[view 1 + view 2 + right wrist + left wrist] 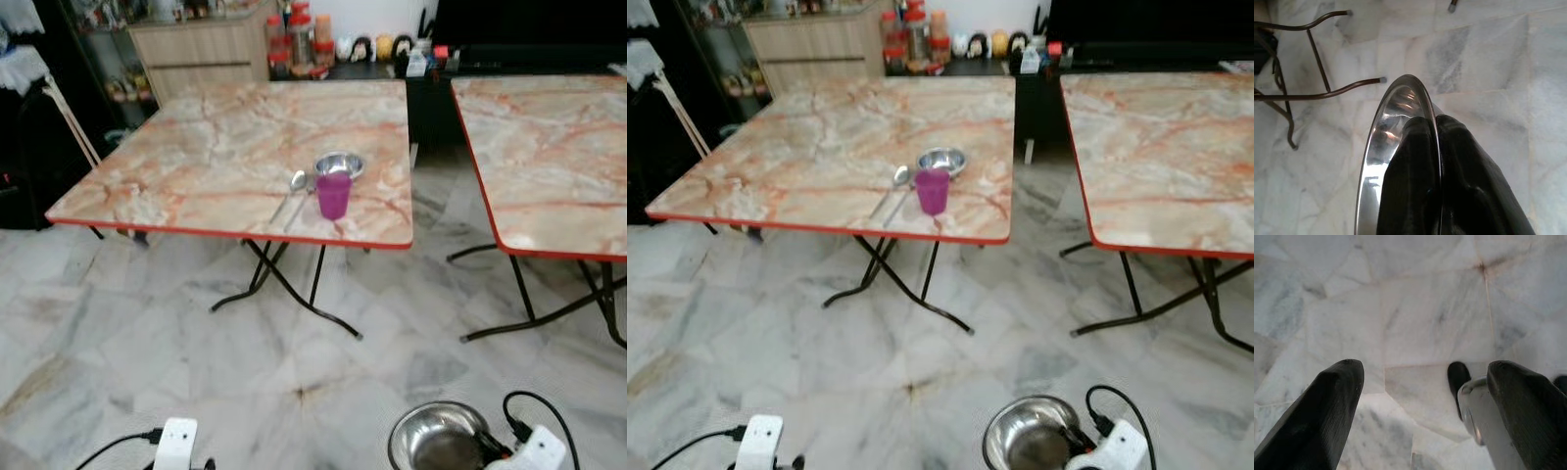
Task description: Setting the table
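Two marble-top folding tables ahead; left gripper (1420,406) idle, fingers apart. On the near table (196,166): spoon (297,181), purple plastic cup (333,194), probably a steel bowl (339,164). Right gripper (1436,147) pinches the rim of a shiny round steel bowl (436,436): light, rigid, slippery.

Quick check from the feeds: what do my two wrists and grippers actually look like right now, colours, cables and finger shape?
Both wrist units are white blocks trailing black cables. The left gripper has two long black fingers, matte, tapering to blunt rounded tips. The right gripper has the same black fingers, smooth with a slight sheen. No markings can be made out on either.
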You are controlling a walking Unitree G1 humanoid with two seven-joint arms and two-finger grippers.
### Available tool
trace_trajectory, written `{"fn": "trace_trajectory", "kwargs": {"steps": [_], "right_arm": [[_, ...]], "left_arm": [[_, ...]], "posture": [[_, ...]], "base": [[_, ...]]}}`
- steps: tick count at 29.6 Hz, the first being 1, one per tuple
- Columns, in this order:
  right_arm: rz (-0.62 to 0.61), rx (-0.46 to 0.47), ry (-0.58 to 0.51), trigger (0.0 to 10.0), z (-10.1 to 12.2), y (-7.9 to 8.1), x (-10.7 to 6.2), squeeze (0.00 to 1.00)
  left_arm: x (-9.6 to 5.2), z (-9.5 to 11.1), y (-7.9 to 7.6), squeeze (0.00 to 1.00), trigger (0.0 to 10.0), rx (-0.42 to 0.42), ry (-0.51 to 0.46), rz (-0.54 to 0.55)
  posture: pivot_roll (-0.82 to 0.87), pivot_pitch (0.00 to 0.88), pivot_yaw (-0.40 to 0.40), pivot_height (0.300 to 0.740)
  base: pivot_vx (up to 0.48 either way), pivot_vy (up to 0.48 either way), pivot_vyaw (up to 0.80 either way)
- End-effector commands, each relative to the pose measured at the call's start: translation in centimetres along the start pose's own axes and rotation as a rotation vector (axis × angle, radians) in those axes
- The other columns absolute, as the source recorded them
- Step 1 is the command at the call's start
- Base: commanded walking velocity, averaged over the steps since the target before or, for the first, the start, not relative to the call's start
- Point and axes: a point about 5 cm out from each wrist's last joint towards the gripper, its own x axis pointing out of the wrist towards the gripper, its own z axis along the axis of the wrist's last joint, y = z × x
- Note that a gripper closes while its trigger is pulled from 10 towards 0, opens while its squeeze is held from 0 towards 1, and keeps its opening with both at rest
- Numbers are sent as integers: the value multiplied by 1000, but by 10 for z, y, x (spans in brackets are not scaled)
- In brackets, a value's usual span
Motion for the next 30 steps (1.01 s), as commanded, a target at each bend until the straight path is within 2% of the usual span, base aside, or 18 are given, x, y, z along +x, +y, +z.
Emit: {"fn": "trace_trajectory", "kwargs": {"steps": [1, 30], "right_arm": [[-8, -3, -2, 10000, 1, -3, -1, 0], [-2, -8, 1, 10000, 0, -1, 0, 0]], "left_arm": [[0, 1, 0, 0, 10000, 19, -1, -3], [0, -1, 1, 0, 10000, 18, 4, -4]], "posture": [[-78, 0, 73, 740], [-74, 0, 72, 740]], "base": [[0, -270, 0], [0, -264, 0]]}}
